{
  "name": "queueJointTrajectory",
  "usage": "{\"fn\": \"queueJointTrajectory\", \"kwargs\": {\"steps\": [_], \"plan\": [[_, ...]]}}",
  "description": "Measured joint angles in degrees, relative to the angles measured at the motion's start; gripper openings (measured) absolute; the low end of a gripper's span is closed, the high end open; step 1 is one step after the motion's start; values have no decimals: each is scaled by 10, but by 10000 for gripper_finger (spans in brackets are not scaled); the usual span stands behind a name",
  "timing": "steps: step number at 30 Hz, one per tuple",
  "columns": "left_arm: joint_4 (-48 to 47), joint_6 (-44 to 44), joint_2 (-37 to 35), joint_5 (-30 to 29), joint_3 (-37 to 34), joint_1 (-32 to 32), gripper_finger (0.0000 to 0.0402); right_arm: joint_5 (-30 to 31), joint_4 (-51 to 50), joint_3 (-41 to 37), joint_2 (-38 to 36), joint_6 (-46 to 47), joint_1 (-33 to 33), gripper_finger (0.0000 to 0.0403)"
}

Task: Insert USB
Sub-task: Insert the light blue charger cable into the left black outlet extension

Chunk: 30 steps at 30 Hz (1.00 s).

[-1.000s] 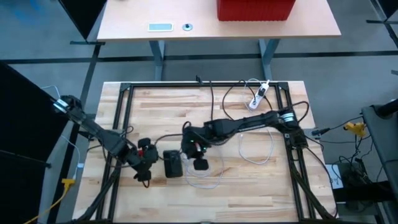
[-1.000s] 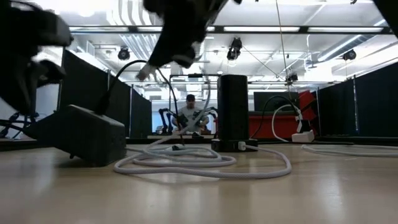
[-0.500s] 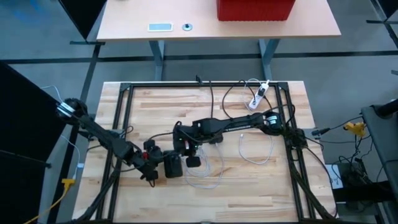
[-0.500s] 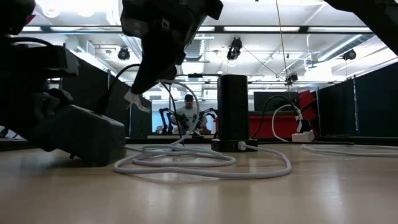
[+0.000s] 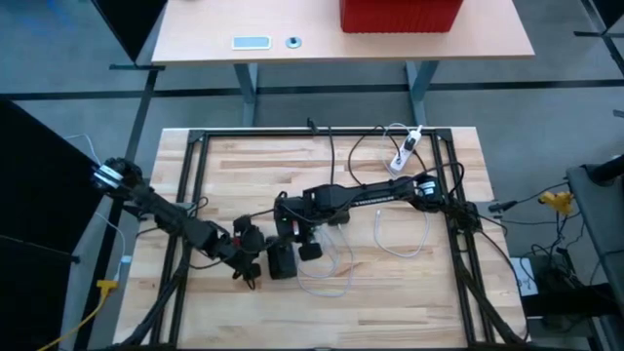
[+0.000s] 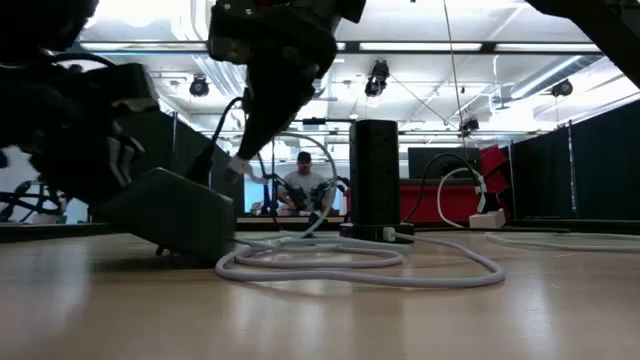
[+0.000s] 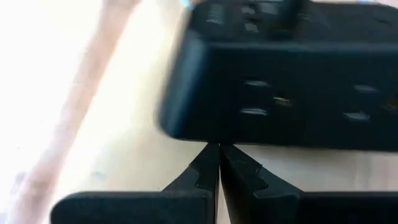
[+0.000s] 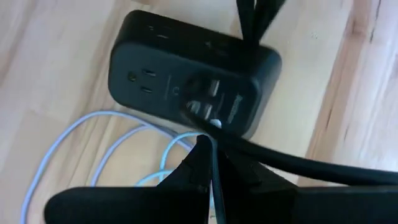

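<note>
Left end effector (image 7: 219, 167): fingers pressed together, tips touching, nothing pinched between them. It sits right against the side of the black power block (image 7: 286, 74), tips just under its face with the outlets. From above, the left end effector (image 5: 252, 255) is just beside the power block (image 5: 283, 261) on its left side, low near the desk (image 5: 390, 312).

Right end effector (image 8: 211, 163): fingers closed on a thin white USB plug (image 8: 212, 127), which points at the port side of the power block (image 8: 186, 74). Plug tip is at or just short of the ports; can't tell if it's seated. In the high view the right end effector (image 5: 289, 234) hangs directly over the block's upper edge.

White cable (image 5: 327, 278) loops on the desk to the right of the block. Low view: block (image 6: 175, 215) tilted on the wood, white cable (image 6: 370, 268) coiled beside it, black tower strip (image 6: 374, 180) standing further back.
</note>
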Motion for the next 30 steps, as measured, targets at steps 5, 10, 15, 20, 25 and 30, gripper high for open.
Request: {"fn": "queueJointTrajectory", "kwargs": {"steps": [5,10,15,20,25,30], "plan": [[18,5,1,-6,3,24,0,-2,-8,0,0,7,0,0],[55,7,3,-6,13,34,0,-4,-22,0,0,60,0,0],[52,7,5,-8,17,34,0,-30,-42,0,-1,125,3,0],[43,5,7,-9,17,34,0,-29,-34,-1,-2,135,13,0],[27,7,7,-5,16,33,0,-16,-29,-1,0,142,15,0],[12,8,8,-1,15,32,0,-3,-24,-2,2,149,17,0]]}}
